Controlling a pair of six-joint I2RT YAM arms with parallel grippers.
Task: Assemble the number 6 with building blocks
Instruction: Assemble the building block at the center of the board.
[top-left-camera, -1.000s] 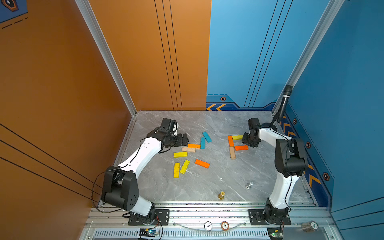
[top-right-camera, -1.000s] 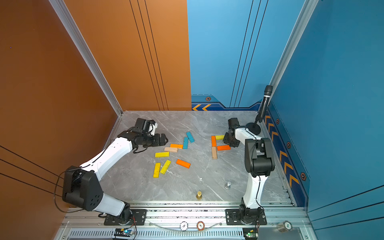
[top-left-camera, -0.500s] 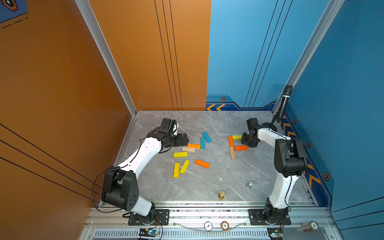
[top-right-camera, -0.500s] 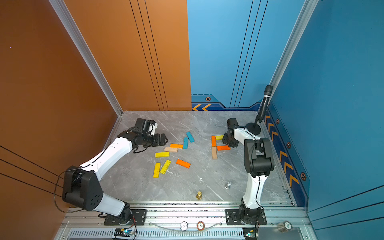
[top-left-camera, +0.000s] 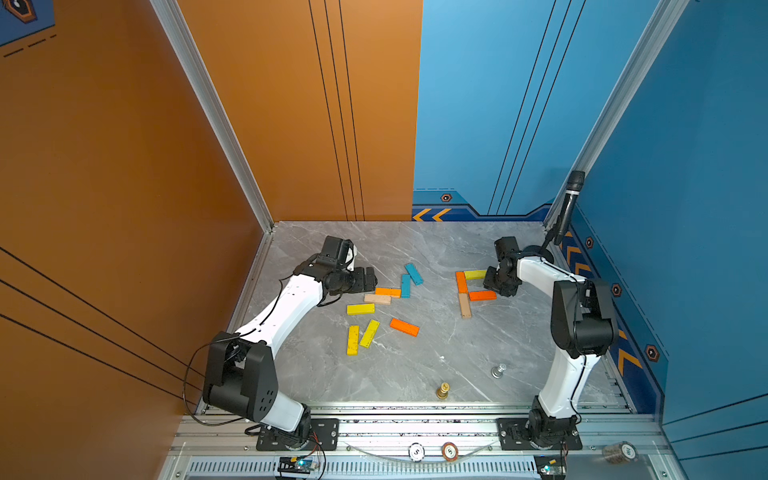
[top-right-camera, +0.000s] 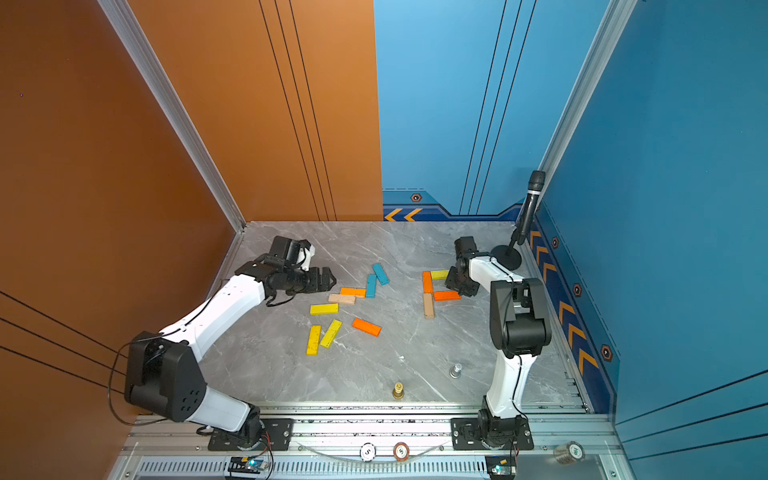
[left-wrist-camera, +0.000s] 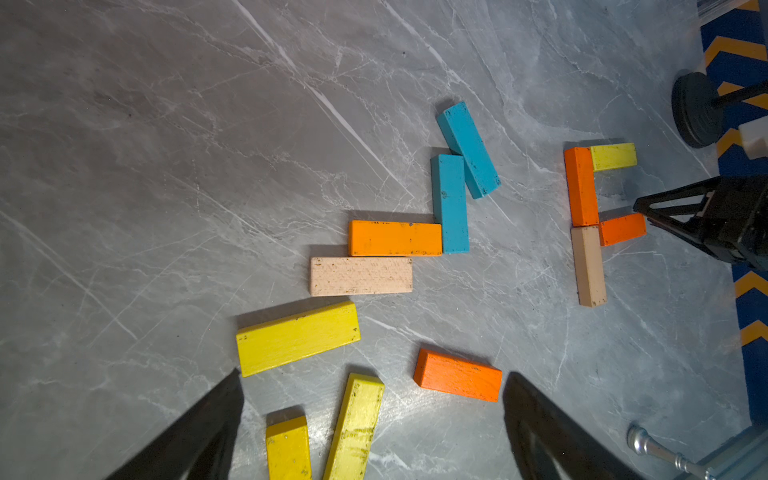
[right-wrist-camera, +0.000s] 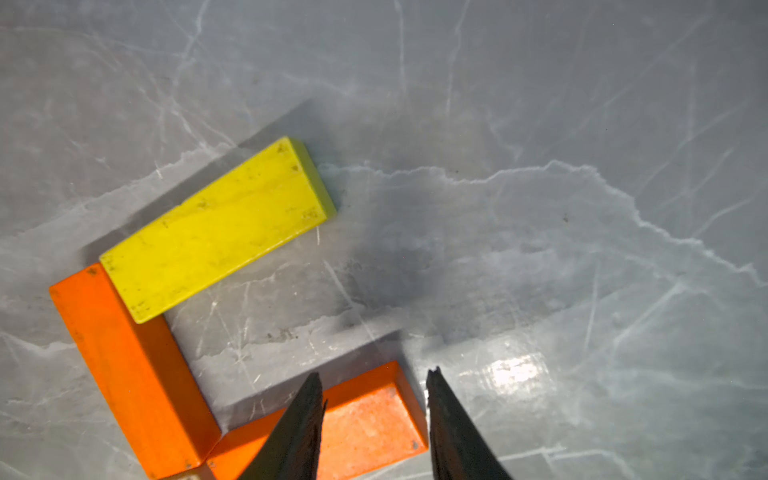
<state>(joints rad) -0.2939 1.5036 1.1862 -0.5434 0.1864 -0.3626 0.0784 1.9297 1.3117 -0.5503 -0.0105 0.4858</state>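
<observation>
A partial figure lies at the right of the table: an orange block (top-left-camera: 461, 281) with a yellow block (top-left-camera: 474, 274) at its far end, a tan block (top-left-camera: 464, 305) at its near end, and a second orange block (top-left-camera: 482, 295) sticking out sideways. My right gripper (right-wrist-camera: 374, 372) sits low over that second orange block (right-wrist-camera: 365, 419). Its jaws are slightly apart and the block lies flat on the table. Several loose blocks lie left of centre, among them teal (top-left-camera: 405, 285), tan (top-left-camera: 377, 299) and yellow (top-left-camera: 360, 308). My left gripper (left-wrist-camera: 372, 373) hangs wide open beside them, holding nothing.
A microphone on a stand (top-left-camera: 567, 208) rises at the back right, its round base (top-right-camera: 505, 255) just behind my right arm. A gold piece (top-left-camera: 443, 390) and a silver piece (top-left-camera: 498, 370) stand near the front edge. Walls close in the left, back and right sides.
My right gripper's jaws have parted a little over the orange block, which stays where it lies. The left arm has not moved.
</observation>
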